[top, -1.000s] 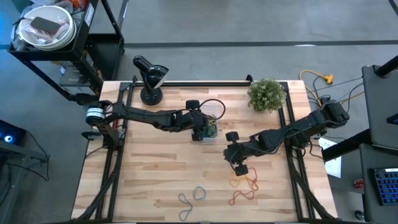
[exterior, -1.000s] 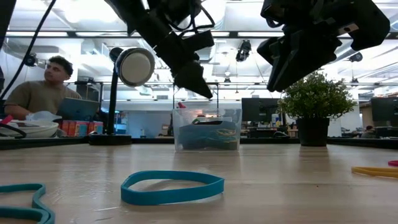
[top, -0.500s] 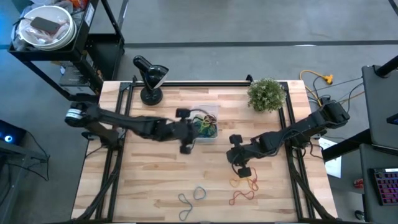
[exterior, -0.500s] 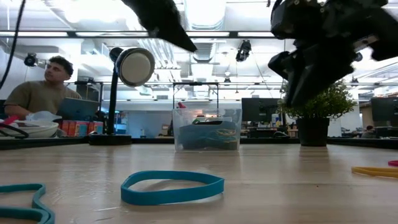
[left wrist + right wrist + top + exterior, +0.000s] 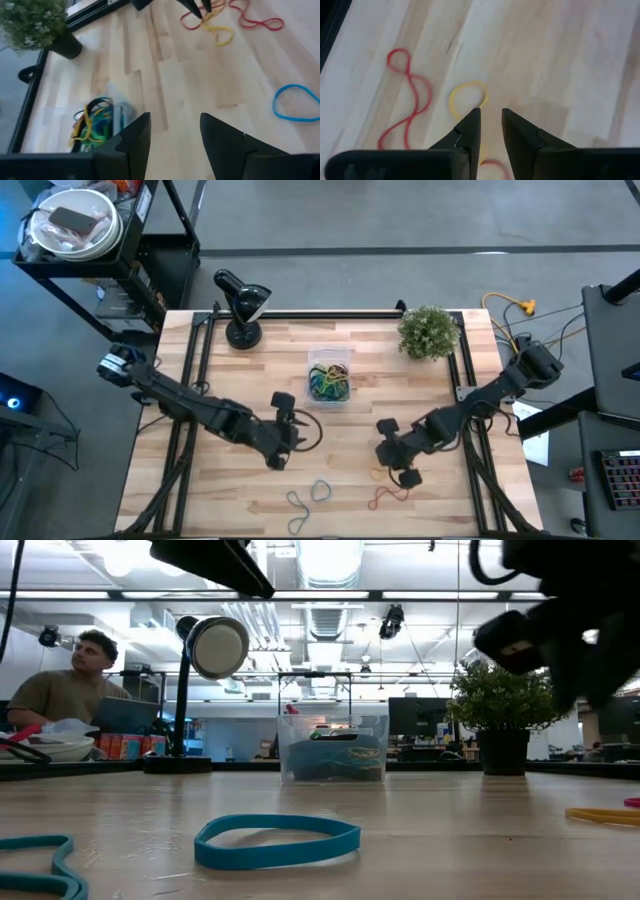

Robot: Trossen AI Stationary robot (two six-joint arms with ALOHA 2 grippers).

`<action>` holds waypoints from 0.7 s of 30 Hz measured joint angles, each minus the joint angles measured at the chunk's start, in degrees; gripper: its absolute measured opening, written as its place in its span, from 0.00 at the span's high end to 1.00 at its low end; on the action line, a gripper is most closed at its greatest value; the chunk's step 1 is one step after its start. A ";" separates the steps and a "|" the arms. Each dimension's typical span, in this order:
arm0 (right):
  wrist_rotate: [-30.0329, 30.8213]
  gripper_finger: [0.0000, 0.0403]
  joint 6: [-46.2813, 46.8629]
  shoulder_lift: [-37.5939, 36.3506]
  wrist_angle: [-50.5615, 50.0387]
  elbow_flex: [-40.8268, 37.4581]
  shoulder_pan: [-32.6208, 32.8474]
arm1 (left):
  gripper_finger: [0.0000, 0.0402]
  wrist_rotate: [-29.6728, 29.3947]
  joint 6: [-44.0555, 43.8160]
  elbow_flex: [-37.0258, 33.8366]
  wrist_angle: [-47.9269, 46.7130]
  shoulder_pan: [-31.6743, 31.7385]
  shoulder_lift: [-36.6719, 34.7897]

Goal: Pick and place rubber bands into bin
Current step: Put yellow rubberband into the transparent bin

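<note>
Right gripper (image 5: 490, 117) hovers w/ jaws narrow, empty, a yellow band (image 5: 468, 97) just ahead, red band (image 5: 410, 107) beside; left gripper (image 5: 172, 130) jaws wide, empty, blue band (image 5: 295, 102) off to one side; bin (image 5: 329, 379) mid wooden counter (image 5: 250, 500); plant (image 5: 429, 330), lamp (image 5: 241, 305) at back; person (image 5: 62, 680) seated beyond.

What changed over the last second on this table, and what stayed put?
The left gripper left the bin and swung toward the table's front, jaws open and empty, near the blue rubber band. The right gripper dropped slightly frontward, over the yellow rubber band, jaws open. The bin, plant, lamp and loose bands did not move.
</note>
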 joint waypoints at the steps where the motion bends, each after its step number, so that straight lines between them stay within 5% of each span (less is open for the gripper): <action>1: 0.00 0.82 1.34 0.00 -0.61 0.00 0.70 | 0.61 -0.06 -0.05 -0.81 0.93 -0.42 0.00; 21: 0.66 0.68 9.15 0.04 2.86 -4.74 3.38 | 0.61 -0.10 -0.07 -2.45 3.47 -1.46 0.15</action>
